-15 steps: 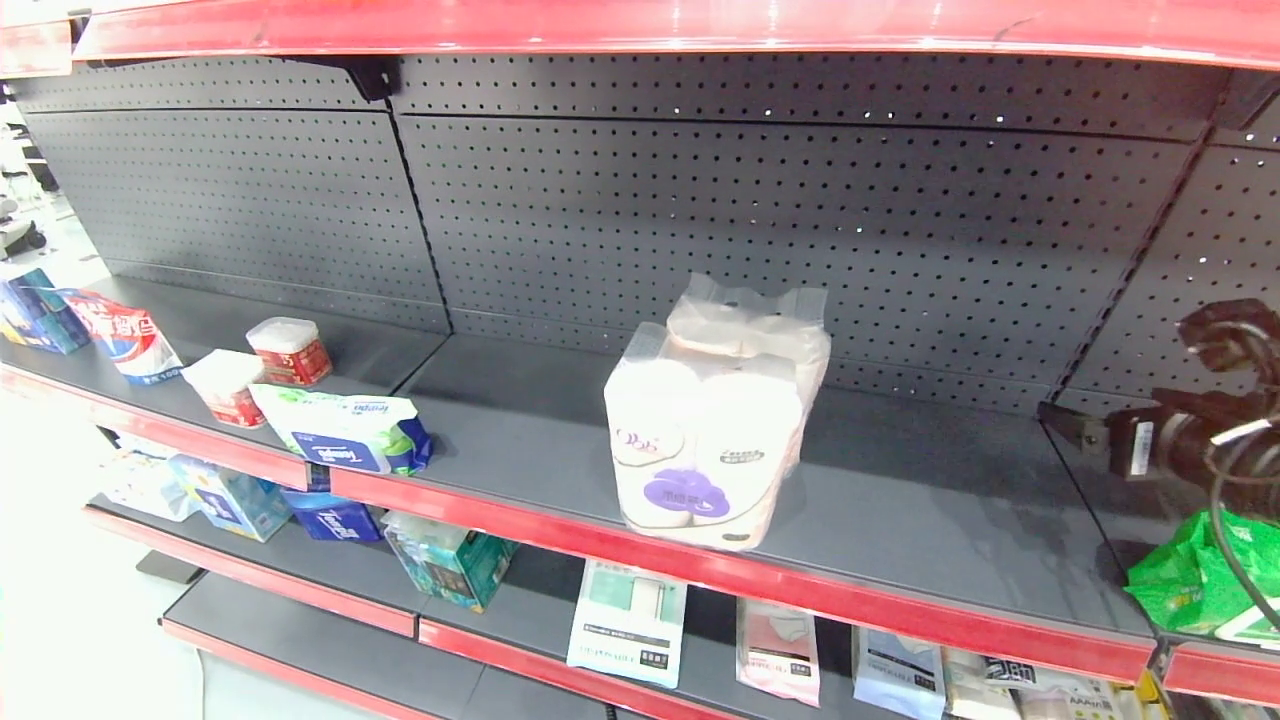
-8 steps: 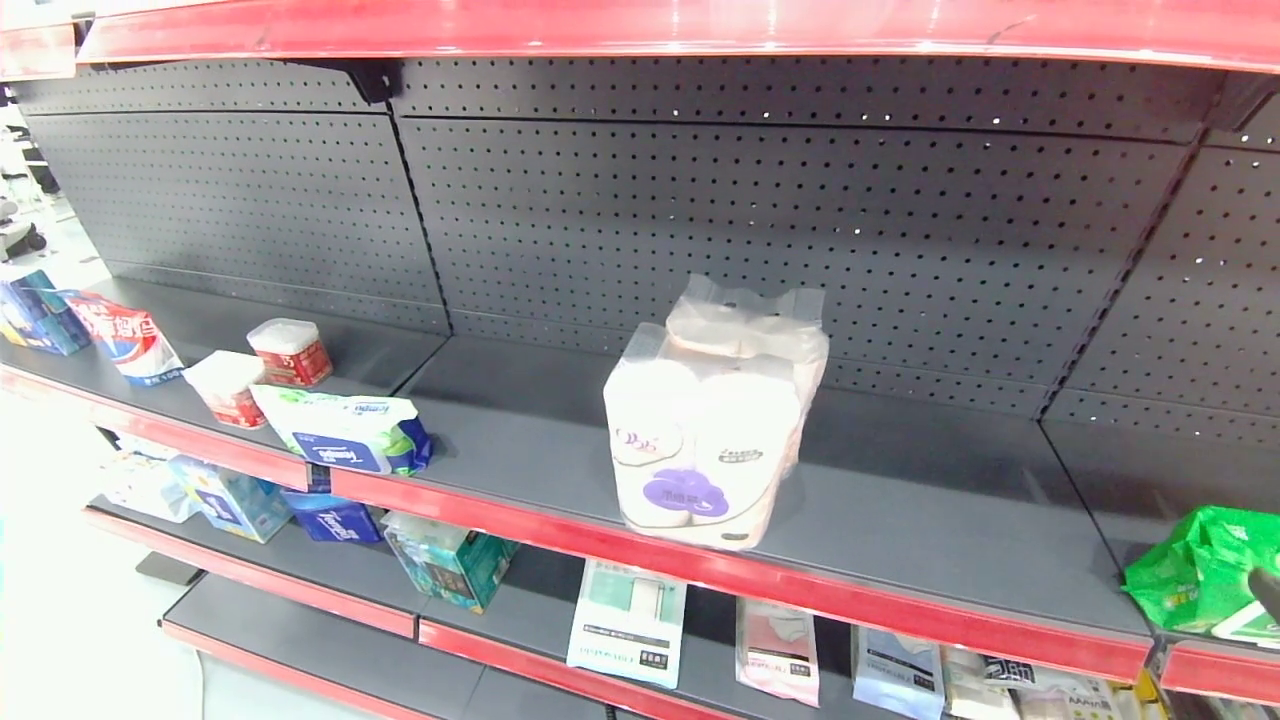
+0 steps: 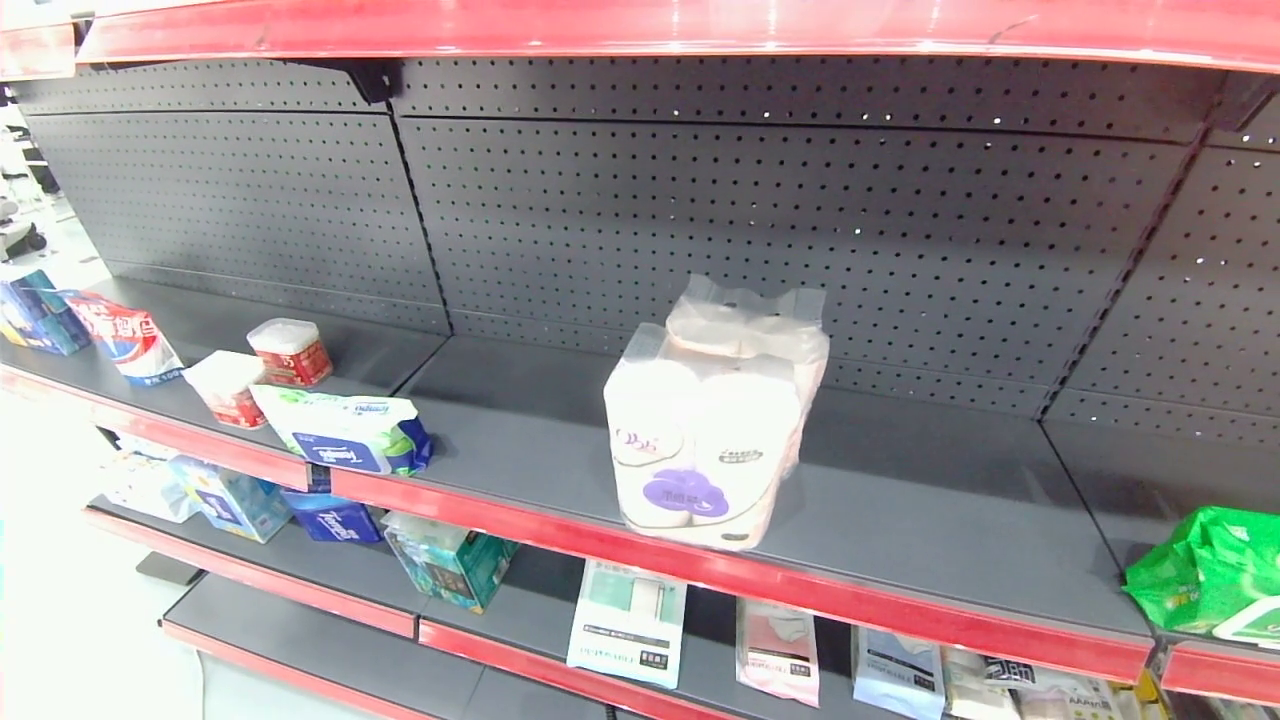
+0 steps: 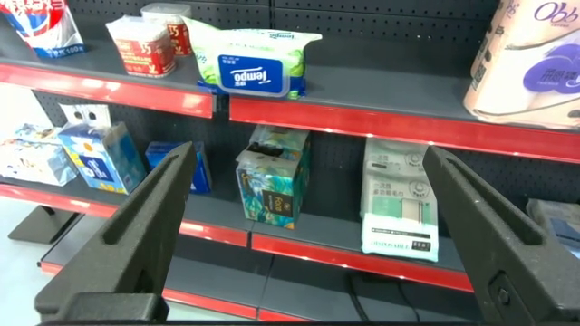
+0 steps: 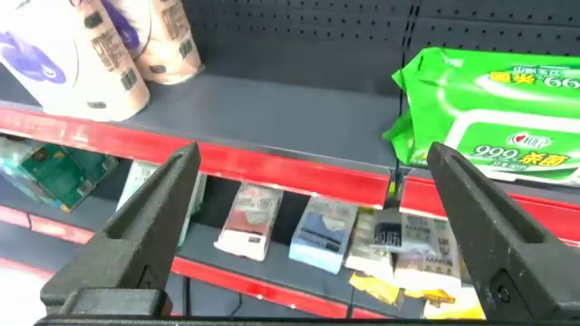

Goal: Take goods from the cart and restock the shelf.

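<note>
Black pegboard (image 3: pixel 700 200) backs the red-edged shelf (image 3: pixel 900 500). The toilet roll pack (image 3: pixel 712 430) stands upright right at its front edge, and the green wipes pack (image 3: pixel 1205 575) lies near the front edge one section to the right. Left gripper (image 4: pixel 308 154) and right gripper (image 5: pixel 314 149) are both spread wide, holding nothing.

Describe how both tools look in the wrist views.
The left tool has two matte dark grey fingers, broad at the base and tapering to blunt tips, each with a raised ridge along its length. The right tool looks the same.
</note>
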You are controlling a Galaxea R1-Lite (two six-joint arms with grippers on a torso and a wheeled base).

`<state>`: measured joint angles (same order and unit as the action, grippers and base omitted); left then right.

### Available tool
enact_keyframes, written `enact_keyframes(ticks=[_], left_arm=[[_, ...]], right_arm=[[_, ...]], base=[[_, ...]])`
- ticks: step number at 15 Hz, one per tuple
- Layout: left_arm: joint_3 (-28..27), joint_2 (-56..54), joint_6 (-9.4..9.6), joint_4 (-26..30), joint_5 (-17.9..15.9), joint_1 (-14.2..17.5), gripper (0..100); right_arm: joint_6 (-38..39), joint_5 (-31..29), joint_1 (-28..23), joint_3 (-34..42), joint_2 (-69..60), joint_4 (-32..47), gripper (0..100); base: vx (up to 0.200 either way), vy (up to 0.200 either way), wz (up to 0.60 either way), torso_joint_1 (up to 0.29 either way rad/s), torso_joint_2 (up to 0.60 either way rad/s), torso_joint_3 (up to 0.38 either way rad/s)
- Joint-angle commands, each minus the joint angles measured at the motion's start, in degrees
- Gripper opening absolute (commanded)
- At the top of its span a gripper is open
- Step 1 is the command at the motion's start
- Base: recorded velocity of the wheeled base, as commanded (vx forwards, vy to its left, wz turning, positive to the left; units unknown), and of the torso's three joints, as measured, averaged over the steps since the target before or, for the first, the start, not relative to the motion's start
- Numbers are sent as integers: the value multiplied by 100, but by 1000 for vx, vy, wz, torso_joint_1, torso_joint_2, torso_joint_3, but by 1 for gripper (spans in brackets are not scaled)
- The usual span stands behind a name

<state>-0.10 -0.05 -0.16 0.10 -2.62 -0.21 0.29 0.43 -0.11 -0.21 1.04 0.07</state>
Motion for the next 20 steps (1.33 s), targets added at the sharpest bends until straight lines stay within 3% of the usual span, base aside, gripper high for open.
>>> enact_keyframes(ticks=[1,3,12,16,18,19,20], left_arm=[[1,5,-2,-1,-2,-6,100],[1,5,-2,-1,-2,-6,100],[1,5,-11,-1,-2,-6,100],[1,40,-2,-1,-2,-6,100],[-228,128,218,-10,-195,-6,100],[-1388,1147,-28,17,-177,-85,100],[-2451,2272,-661,-27,-89,-67,100]], right_arm=[[-3,1,2,21,-95,1,100],[6,1,2,21,-95,1,100],[23,-16,2,21,-95,1,100],[15,-16,2,21,-95,1,100],[-3,-8,2,21,-95,1,100],[-3,-8,2,21,-95,1,100],[-3,-8,2,21,-95,1,100]], base=[[0,0,0,0,0,0],[0,0,0,0,0,0],[0,0,-600,4,0,1],[0,0,0,0,0,0],[0,0,0,0,0,0],[0,0,0,0,0,0],[0,0,0,0,0,0]])
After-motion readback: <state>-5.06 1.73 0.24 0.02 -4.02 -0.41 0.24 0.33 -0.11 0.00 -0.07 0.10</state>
